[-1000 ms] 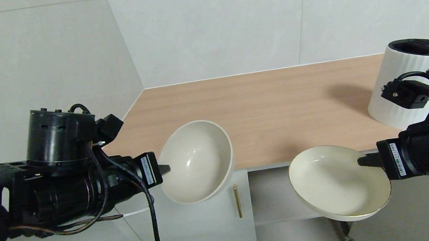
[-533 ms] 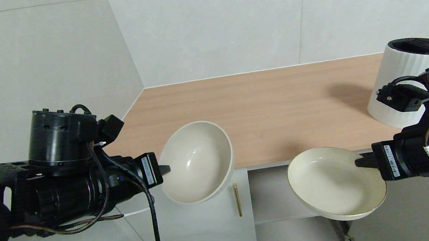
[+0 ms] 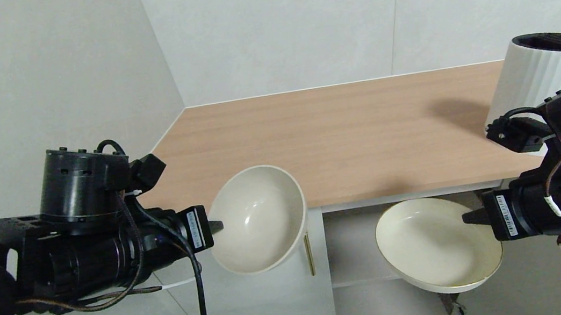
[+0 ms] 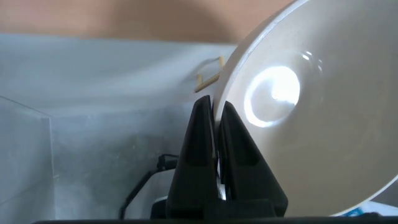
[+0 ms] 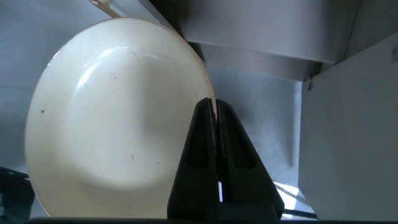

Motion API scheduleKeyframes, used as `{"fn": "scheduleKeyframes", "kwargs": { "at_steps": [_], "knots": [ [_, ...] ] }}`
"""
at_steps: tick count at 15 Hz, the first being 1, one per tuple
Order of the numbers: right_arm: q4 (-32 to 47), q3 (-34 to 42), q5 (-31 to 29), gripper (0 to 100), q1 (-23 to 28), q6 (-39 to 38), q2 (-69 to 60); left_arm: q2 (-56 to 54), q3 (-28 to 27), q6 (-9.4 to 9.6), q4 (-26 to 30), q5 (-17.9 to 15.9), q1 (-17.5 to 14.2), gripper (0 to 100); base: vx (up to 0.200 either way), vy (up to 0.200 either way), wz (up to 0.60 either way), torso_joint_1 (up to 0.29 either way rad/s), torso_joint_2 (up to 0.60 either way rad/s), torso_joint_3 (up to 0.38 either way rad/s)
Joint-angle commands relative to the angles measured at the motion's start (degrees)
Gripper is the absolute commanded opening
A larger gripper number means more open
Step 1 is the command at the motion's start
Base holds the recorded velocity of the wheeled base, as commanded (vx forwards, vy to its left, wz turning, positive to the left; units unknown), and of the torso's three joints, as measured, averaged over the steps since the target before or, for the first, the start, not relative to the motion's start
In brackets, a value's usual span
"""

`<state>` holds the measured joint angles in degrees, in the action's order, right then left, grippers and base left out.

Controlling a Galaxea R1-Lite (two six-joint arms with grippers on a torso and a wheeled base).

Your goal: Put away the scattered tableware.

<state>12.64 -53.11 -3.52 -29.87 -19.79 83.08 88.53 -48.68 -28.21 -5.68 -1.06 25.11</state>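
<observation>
Wood-grain counter (image 3: pixel 343 138) runs along a white tiled wall (image 3: pixel 269 29), with the room corner on your left. A white ribbed container (image 3: pixel 545 71) stands upright on the counter's right end.

Below the front edge is a grey cabinet (image 3: pixel 349 248), open in the middle, with a shelf (image 3: pixel 362 280) inside. A slim gold handle (image 3: pixel 308 254) hangs vertical on the closed door left of the opening.

Your left fingers (image 3: pixel 216 224) are pinched on the left rim of a cream bowl (image 3: pixel 261 219). The bowl is off the counter and tilted, hollow facing up. It overlaps the counter's front edge and the closed door. In the left wrist view the two fingers (image 4: pixel 202 137) sit close together with the bowl (image 4: pixel 323 112) rim between them.

Your right fingers (image 3: pixel 470 217) are clamped on the right rim of a cream plate (image 3: pixel 433 246). The plate is held tilted in the air in front of the open cabinet, just below the counter edge. In the right wrist view the fingers (image 5: pixel 202 143) are narrow, with the plate (image 5: pixel 118 118) rim caught between them.

Bowl and plate are apart, the handle between them.
</observation>
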Motion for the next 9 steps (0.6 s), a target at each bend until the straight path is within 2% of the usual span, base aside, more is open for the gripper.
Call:
{"fn": "scheduleKeyframes", "kwargs": {
  "at_steps": [1,9],
  "knots": [
    [-0.07,0.12,0.01,0,-0.02,0.01,0.33,-0.02,0.07,0.0,-0.03,0.01,0.02,0,0.0,0.0,0.0,-0.198,0.48,0.266],
    [-0.07,0.12,0.01,0,-0.02,0.01,0.86,0.15,0.16,0.0,-0.12,0.01,0.02,0,0.0,0.0,0.0,-0.187,0.48,0.283]
  ]
}}
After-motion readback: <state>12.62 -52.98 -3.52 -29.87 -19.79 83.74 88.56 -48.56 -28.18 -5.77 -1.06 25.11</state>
